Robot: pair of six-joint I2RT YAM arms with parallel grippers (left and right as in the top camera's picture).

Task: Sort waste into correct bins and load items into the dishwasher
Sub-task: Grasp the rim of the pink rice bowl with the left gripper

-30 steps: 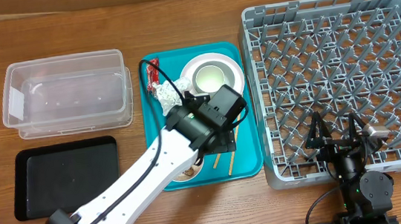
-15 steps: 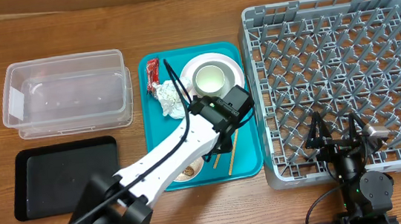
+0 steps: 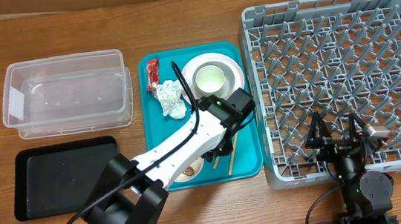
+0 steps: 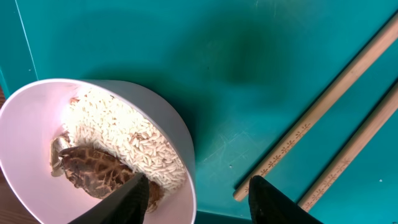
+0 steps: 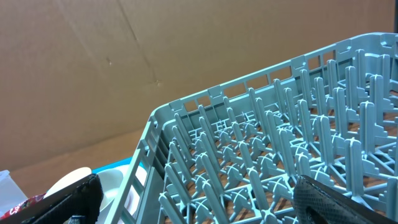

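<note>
Left jaws apart, down over the rim of the bowl [image 4: 22, 155], not squeezed on it. One finger [image 4: 134, 199] inside the bowl, next to the white rice [image 4: 118, 134] and the brown food [image 4: 93, 171]. Other finger [image 4: 273, 202] outside, over the teal tray [image 4: 155, 43], with a small gap to the bowl's wall. Between the two, only that wall. Just right of these jaws, two wooden chopsticks [image 4: 323, 106], side by side, flat on the tray. Farther ahead of them on the same tray, a crumpled white napkin [image 3: 171, 98], a red wrapper [image 3: 152, 74] and a big white plate [image 3: 234, 62] with a small cup [image 3: 210, 76] on it. Well off to their left on the surface [image 3: 175, 10], a clear tub [image 3: 9, 80] and, nearer, a black tray [image 3: 18, 191].

Right jaws wide apart, gripping nothing. Low over the near edge of the grey dish rack [image 3: 337, 60], with its rows of pegs straight ahead of them. To their left, past the rack's corner, a bit of the white plate.
</note>
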